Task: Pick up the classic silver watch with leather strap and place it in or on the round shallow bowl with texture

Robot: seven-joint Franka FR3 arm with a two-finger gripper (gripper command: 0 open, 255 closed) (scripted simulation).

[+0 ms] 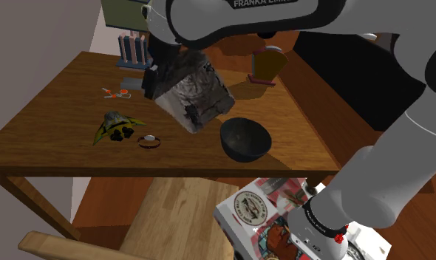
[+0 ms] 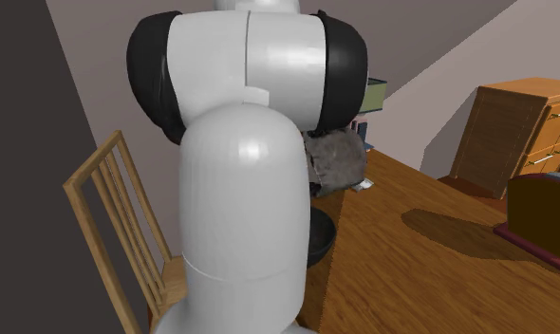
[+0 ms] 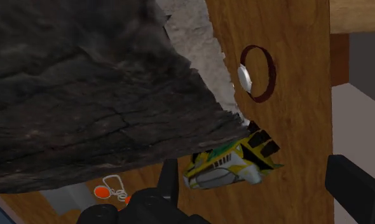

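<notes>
The watch [image 1: 148,140] lies flat near the table's front edge, a silver face on a dark brown strap loop; in the wrist view the watch [image 3: 256,73] sits well ahead of the fingers. The dark round bowl [image 1: 246,138] stands to the watch's right in the shoulder view, and the bowl [image 2: 318,237] peeks out behind the arm in the second exterior view. My gripper [image 3: 262,191] is open with nothing between its fingers. It hangs over the middle of the table [image 1: 54,125], behind a big grey rock-like block [image 1: 191,92].
A green and yellow toy [image 1: 117,125] lies left of the watch, and the toy [image 3: 234,162] is close ahead of the fingers. Orange scissors [image 1: 114,92] and a blue holder [image 1: 133,52] stand further back. A wooden chair [image 1: 98,236] is at the table's front.
</notes>
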